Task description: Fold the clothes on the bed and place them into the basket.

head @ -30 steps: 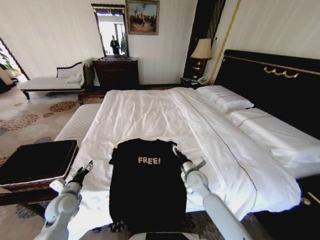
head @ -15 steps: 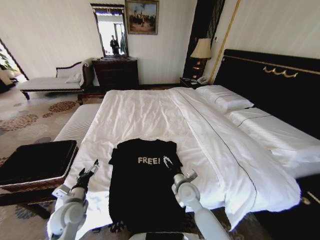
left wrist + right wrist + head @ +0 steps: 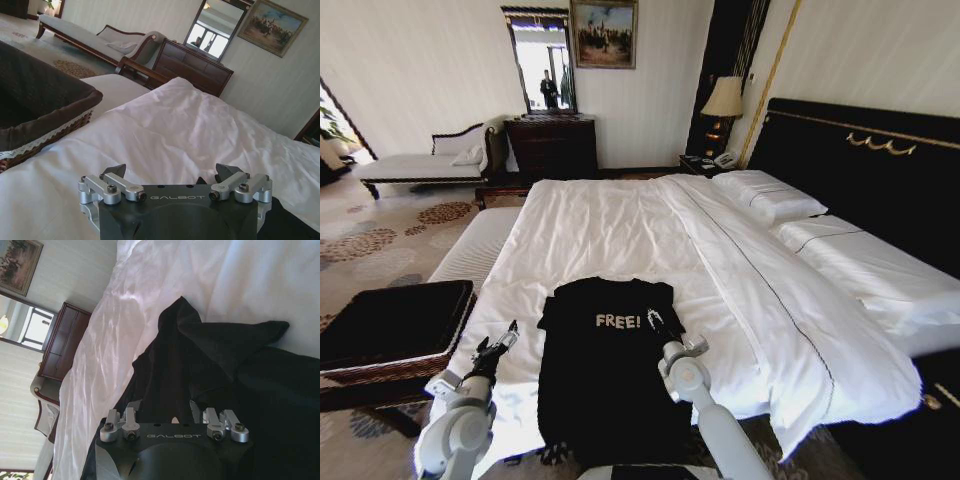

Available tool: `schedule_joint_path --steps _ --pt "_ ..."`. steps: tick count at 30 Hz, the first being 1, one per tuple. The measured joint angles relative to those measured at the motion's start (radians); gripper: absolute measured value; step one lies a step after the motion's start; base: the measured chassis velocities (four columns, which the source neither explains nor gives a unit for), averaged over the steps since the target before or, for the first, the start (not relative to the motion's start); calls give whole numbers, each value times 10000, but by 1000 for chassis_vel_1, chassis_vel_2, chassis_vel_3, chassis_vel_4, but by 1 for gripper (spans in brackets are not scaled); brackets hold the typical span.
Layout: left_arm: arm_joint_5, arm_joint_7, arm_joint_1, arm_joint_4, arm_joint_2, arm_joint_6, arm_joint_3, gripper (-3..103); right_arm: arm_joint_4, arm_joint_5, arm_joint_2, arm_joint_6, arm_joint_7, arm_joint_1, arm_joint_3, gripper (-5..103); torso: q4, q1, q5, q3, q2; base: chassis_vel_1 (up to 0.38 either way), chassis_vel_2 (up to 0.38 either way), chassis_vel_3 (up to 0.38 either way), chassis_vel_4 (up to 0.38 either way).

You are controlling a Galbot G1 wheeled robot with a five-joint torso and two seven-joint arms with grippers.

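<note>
Bedroom with patterned carpet and pale striped walls. The bed [image 3: 620, 230], white-sheeted with a black headboard, carries the black T-shirt [image 3: 610, 380] flat at its near side edge. The woven basket [image 3: 390, 325] stands beside the bed's left corner. Left claw [image 3: 498, 343], fingers spread and empty, hovers over sheet; right claw [image 3: 658, 325], fingers spread, sits over the shirt's right sleeve.

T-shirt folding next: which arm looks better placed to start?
Probably the right. The right gripper hovers over the T-shirt beside its lettering, while the left gripper sits off it, over the white sheet.
</note>
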Motion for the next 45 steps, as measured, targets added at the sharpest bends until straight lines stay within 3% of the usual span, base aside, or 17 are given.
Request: schedule_joint_path --steps 15,18,20,22,25,26,31,43,45 --pt "-272 -22 41 -49 177 26 -320 100 -419 -266 175 110 48 -42 -122 57 0 -1 0 0 0 0 0 0 0" --pt "-297 -21 63 -49 196 23 -338 100 -511 -265 179 143 48 50 -70 54 0 -1 0 0 0 0 0 0 0" --pt "-317 -21 98 -82 230 23 -345 100 -625 -261 143 158 48 192 -59 37 1 0 1 0 0 0 0 0 0" --pt "-318 -21 103 -102 241 23 -346 100 -653 -263 127 159 47 220 -63 37 1 0 0 0 0 0 0 0 0" --pt "-336 -22 106 -236 278 44 -347 100 -840 -269 65 172 47 354 -77 21 0 0 1 0 0 0 0 0 0" --pt "-336 -22 106 -236 278 44 -347 100 -840 -269 65 172 47 354 -77 21 0 0 1 0 0 0 0 0 0" --pt "-338 -56 105 -302 284 64 -321 100 -951 -312 30 204 41 396 -23 2 0 -1 1 0 0 0 0 0 0" --pt "-302 -80 44 -243 195 72 -251 100 -765 -429 -20 212 27 231 -58 -3 0 0 0 0 0 0 0 0 0" --pt "-298 -81 47 -227 195 71 -288 100 -710 -524 18 211 16 173 -140 7 0 -1 1 -1 0 0 0 0 0"
